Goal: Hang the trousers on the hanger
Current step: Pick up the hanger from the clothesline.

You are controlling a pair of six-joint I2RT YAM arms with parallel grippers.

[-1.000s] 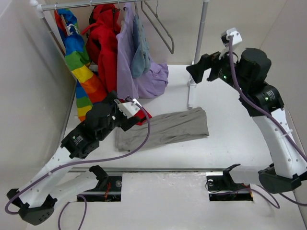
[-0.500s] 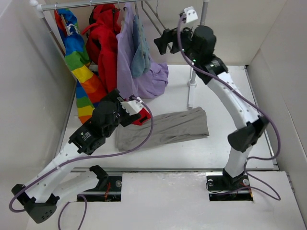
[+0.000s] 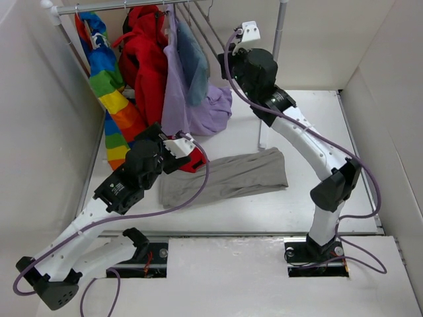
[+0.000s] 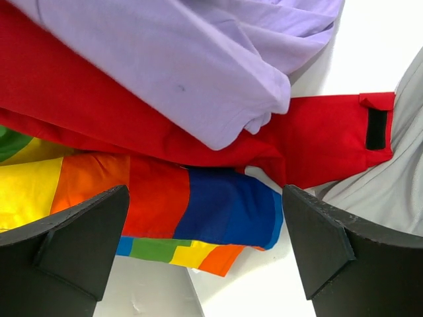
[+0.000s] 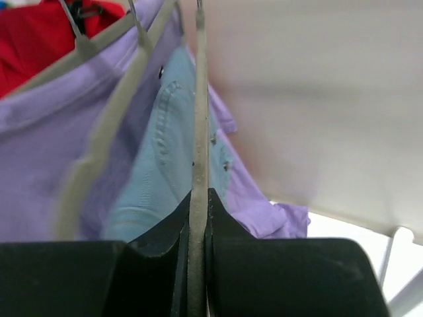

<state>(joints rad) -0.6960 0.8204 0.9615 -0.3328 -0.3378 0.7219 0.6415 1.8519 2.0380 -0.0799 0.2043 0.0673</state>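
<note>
Trousers (image 3: 228, 177), limp, light fabric, lie flat on the table (image 3: 317, 132); I would pinch one end. Behind them, right gripper (image 5: 200, 201) clamps the stiff hanger (image 5: 200, 99); left gripper (image 4: 205, 198) gapes beside them.

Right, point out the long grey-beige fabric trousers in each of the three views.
Top external: long grey-beige fabric trousers lie flat at centre.
Left wrist: the trousers show as a grey strip at the right edge, beside the red fabric sleeve.
Right wrist: not in it.
Shared landmark: the lilac fabric garment, in all three views.
</note>
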